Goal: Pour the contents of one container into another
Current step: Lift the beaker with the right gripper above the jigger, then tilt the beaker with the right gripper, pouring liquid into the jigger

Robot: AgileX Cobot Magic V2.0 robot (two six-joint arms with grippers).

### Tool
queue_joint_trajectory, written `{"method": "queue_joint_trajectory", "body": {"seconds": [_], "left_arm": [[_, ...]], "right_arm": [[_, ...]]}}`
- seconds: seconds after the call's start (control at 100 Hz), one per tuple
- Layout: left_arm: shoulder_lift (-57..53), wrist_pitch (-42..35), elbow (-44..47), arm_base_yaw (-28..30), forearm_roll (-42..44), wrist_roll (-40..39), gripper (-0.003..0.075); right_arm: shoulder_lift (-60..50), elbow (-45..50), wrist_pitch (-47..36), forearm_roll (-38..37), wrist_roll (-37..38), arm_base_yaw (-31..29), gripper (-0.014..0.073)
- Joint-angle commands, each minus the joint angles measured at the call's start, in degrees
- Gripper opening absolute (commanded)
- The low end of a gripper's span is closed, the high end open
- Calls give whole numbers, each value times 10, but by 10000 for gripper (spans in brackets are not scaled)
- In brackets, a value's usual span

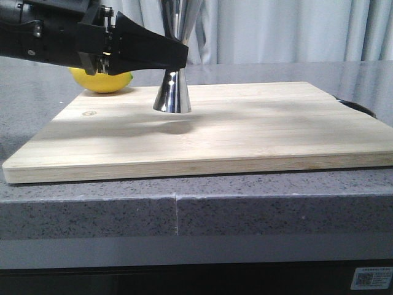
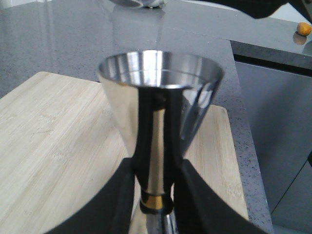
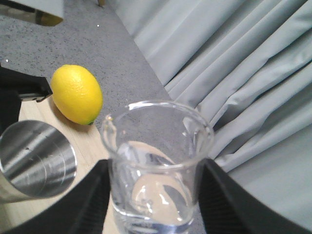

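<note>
Left gripper (image 1: 175, 60) clamps the steel jigger (image 1: 172, 92) at its gold-banded waist, fingers (image 2: 122, 204) on either side; the likely purpose is to steady the tall narrow cup so it won't tip during the pour. Jigger is held upright above the wooden cutting board (image 1: 258, 132), mouth open upward. Whether it holds liquid I can't tell.

Right gripper (image 3: 153, 195) is closed on the glass beaker (image 3: 156, 156), fingers on both sides of the wall, held in the air, a little clear liquid at the bottom. Spout side faces the jigger rim, which sits just beside and lower, so tilting that way looks like the next step. No stream visible.

Lemon (image 3: 77, 94) lies on the board's back-left corner, near the jigger. Curtain hangs behind the counter. Board's right half gives free room; the left arm crowds the jigger's left.
</note>
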Motion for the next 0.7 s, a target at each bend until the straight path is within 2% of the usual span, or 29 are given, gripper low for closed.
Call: {"method": "queue_joint_trajectory", "body": {"seconds": [0.0,0.69], "left_arm": [[-24,67,-16,-6,-39,2,137],[-24,67,-16,-6,-39,2,137]], "right_arm": [[-23,-22,-32,-7,0,0,225],[-23,-22,-32,-49,0,0,225]]}}
